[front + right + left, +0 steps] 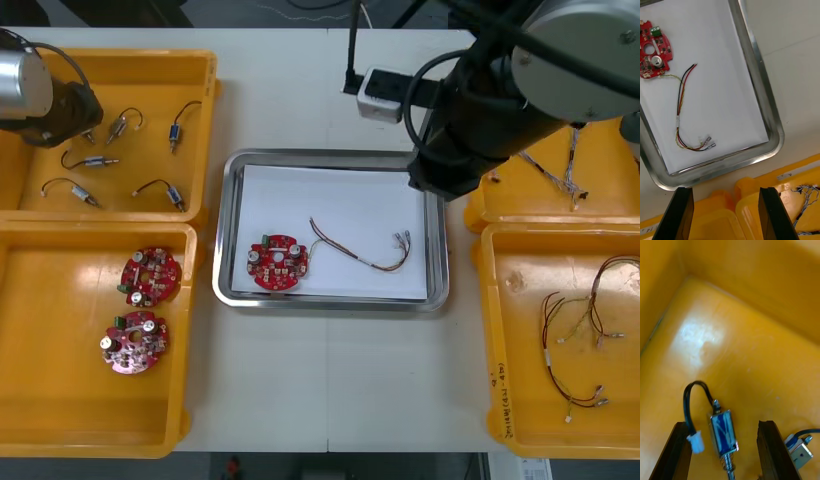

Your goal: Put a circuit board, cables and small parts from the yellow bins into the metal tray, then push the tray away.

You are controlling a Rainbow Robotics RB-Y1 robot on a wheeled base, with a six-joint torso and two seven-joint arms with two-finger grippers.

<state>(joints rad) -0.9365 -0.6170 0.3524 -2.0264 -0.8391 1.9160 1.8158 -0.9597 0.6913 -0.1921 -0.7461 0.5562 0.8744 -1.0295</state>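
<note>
The left gripper (724, 426), fingers apart, straddles a small blue-sided metal part (723, 429) in the yellow plastic bin (752, 285) at the table's (300, 90) far left corner: light, rigid, probably slick, so clamp its flat body, not the limp black lead (685, 405); the right gripper (724, 191) hovers spread near the shiny metal tray's (762, 86) far right corner.

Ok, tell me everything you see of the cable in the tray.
The cable is a thin bundle of red, black and yellow strands, bound partway by a pale band, with small metal terminals at one end. It lies flat in a loose curve on the white inside of the metal tray, beside the round red circuit board. One yellow strand runs to the board's edge; whether it touches is unclear.
</note>
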